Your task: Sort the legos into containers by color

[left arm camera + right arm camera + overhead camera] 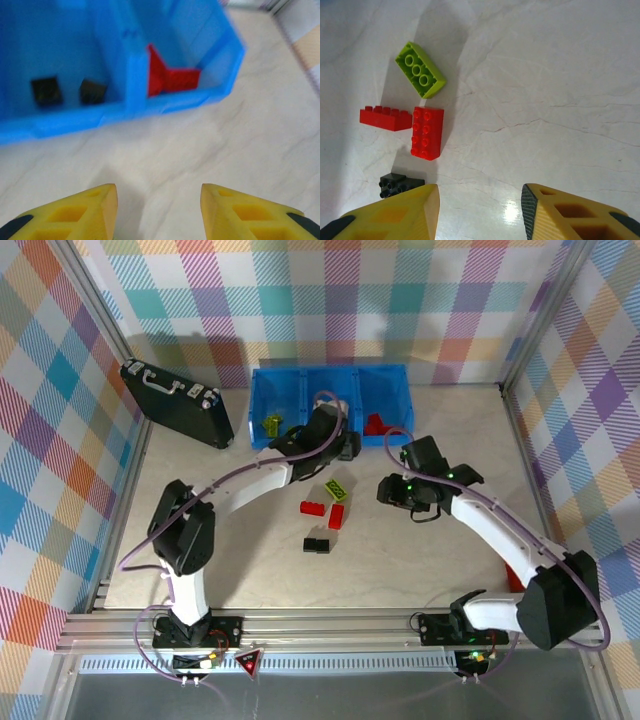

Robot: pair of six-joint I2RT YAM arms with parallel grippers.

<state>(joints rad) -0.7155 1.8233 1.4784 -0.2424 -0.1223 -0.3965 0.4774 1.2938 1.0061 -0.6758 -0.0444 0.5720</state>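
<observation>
The blue bin stands at the back with three compartments. Lime bricks lie in the left one, two black bricks in the middle one, and red bricks in the right one. On the table lie a lime brick, two red bricks and two black bricks. My left gripper hangs open and empty over bare table just in front of the bin. My right gripper is open and empty, to the right of the loose bricks.
A black briefcase with silver latches lies at the back left. A red object shows partly behind the right arm at the right edge. Checked walls and metal frame posts enclose the table.
</observation>
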